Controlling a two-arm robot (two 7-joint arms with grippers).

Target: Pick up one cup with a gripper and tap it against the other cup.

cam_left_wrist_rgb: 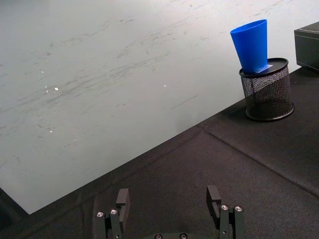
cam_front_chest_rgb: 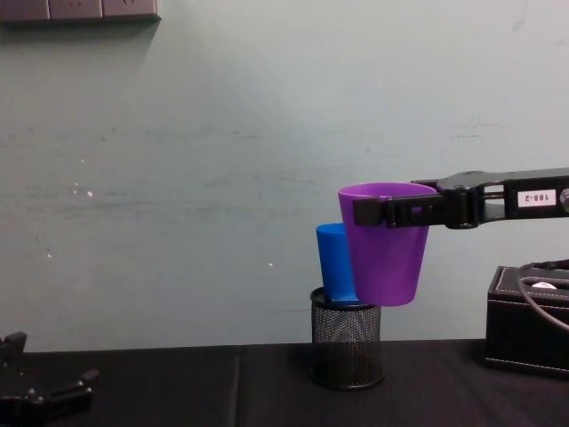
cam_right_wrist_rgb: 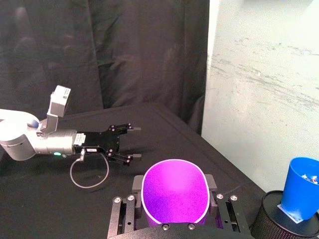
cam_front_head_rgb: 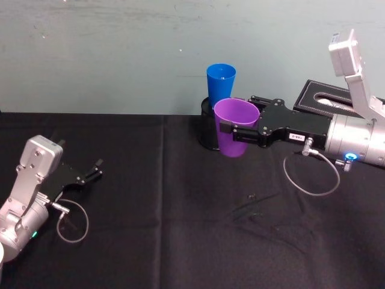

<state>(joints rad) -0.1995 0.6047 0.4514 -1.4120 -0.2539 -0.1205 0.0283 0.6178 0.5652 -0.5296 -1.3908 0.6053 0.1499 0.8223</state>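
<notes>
My right gripper (cam_front_head_rgb: 237, 115), labelled "188-2", is shut on the purple cup (cam_front_head_rgb: 236, 129) just below its rim and holds it upright in the air. In the chest view the purple cup (cam_front_chest_rgb: 384, 258) hangs above the table with the gripper (cam_front_chest_rgb: 373, 211) across its top. The blue cup (cam_front_head_rgb: 221, 81) stands on top of an upturned black mesh pen holder (cam_front_head_rgb: 207, 129), just behind the purple one. In the right wrist view there is a gap between the purple cup (cam_right_wrist_rgb: 174, 191) and the blue cup (cam_right_wrist_rgb: 301, 191). My left gripper (cam_front_head_rgb: 81, 158) rests open at the table's left, holding nothing.
A black box (cam_front_head_rgb: 325, 99) sits at the back right beside the right arm. The pale wall runs along the table's far edge, close behind the pen holder (cam_front_chest_rgb: 347, 351). Black cloth covers the table (cam_front_head_rgb: 180, 229).
</notes>
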